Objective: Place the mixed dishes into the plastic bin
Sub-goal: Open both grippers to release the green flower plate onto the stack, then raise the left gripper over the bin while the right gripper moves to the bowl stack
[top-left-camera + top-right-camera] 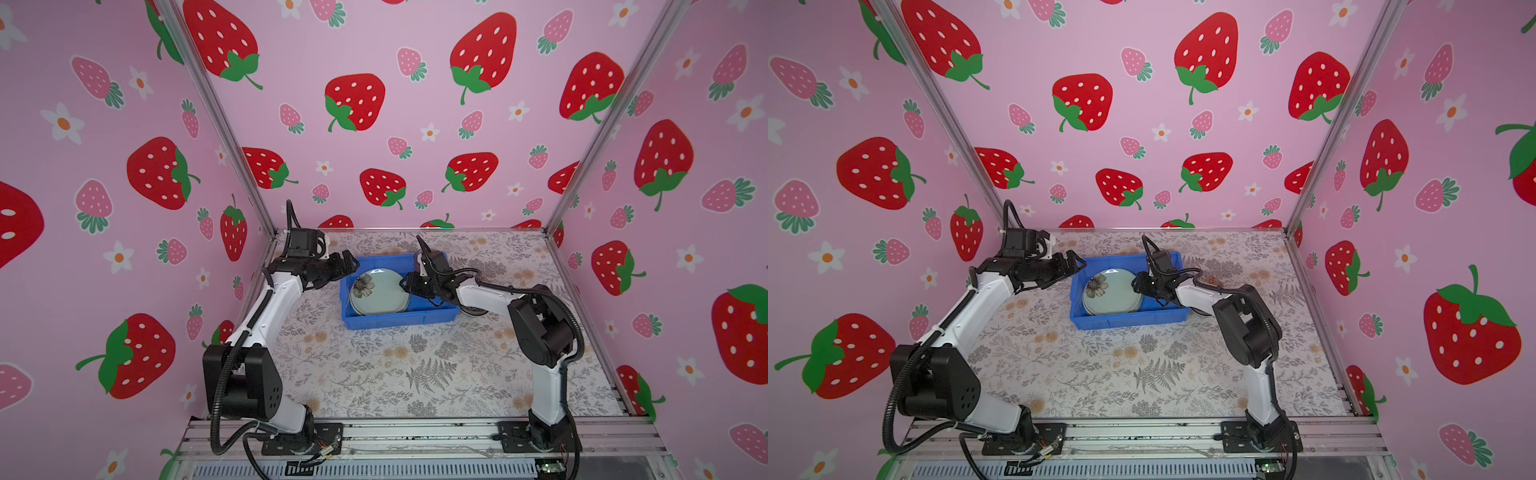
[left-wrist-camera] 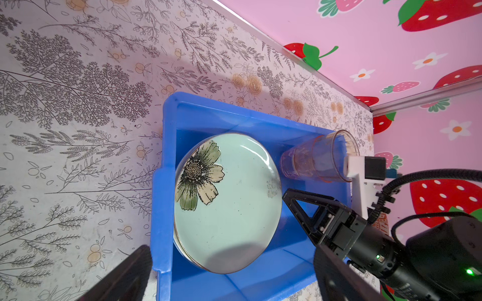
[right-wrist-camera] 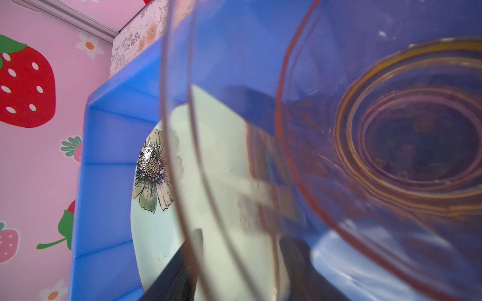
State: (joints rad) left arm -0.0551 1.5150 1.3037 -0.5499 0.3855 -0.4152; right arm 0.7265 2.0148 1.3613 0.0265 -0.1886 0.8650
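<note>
The blue plastic bin (image 1: 395,322) (image 1: 1125,320) holds a pale green plate (image 1: 380,297) (image 2: 229,208) with a dark flower, and another rim shows under it. A tinted clear tumbler (image 2: 318,159) (image 3: 391,130) stands upright by the bin's far right corner. My right gripper (image 1: 405,284) (image 3: 240,260) reaches into the bin alongside it with its fingers (image 2: 300,198) apart; a strip of blue separates finger and glass. My left gripper (image 1: 353,264) (image 2: 232,281) hovers wide open over the bin's left rim, holding nothing. An orange-red patterned bowl (image 1: 1212,281) peeks out behind the right arm.
The floral table (image 1: 415,374) runs wide in front of the bin. Pink strawberry walls with metal posts (image 1: 232,137) close in the back and both sides. A metal rail (image 1: 415,434) carries both arm bases at the front edge.
</note>
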